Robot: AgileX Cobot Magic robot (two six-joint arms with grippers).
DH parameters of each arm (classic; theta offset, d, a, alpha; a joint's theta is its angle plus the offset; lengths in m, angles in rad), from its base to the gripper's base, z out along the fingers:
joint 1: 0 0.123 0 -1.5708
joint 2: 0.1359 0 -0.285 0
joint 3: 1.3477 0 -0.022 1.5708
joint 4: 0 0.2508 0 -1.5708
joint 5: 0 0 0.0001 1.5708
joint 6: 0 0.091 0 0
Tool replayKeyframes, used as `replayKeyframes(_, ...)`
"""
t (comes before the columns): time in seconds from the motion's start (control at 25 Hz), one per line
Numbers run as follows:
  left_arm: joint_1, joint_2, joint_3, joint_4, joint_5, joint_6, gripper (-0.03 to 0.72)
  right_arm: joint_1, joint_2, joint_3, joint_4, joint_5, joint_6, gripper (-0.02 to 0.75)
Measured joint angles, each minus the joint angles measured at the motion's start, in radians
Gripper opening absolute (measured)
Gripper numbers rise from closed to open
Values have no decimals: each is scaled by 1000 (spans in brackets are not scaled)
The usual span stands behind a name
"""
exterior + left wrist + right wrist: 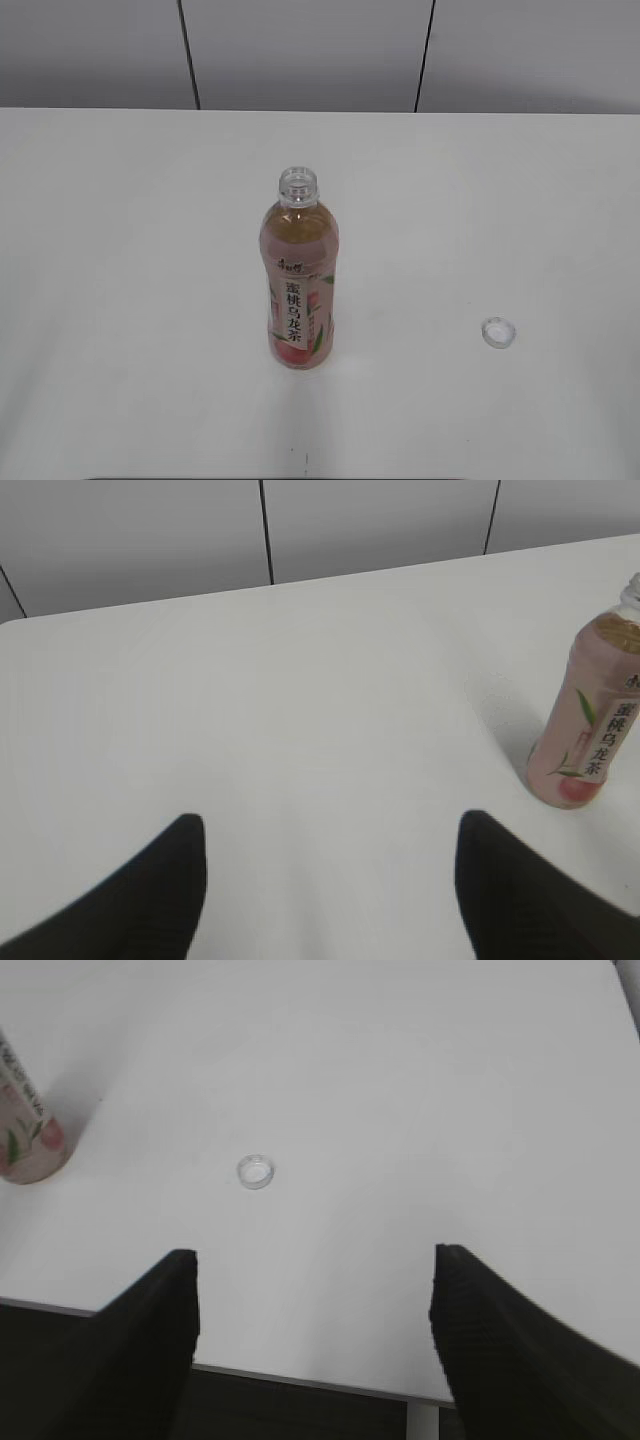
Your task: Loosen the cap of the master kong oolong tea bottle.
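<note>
The master kong oolong tea bottle stands upright in the middle of the white table, its clear threaded neck bare. It also shows at the right edge of the left wrist view, bottle, and its base at the left edge of the right wrist view, bottle. The small white cap lies on the table to the bottle's right, open side up; it is the cap ahead of my right gripper. My left gripper is open over bare table, left of the bottle. My right gripper is open above the table's near edge. Neither arm shows in the exterior view.
The white table runs back to a grey panelled wall. Its near edge lies under my right gripper, with a dark drop below it.
</note>
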State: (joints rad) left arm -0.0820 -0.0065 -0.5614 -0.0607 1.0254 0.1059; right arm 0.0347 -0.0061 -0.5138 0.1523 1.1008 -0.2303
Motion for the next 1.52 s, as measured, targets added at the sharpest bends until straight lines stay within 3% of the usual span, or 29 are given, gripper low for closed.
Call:
replayKeyframes(0.2,1,0,0,0,0,0,470,-67,0,0,0,0,0,547)
replayKeyframes(1.52,11,0,0,0,0,0,468,-57,0,1,0,0,0,547)
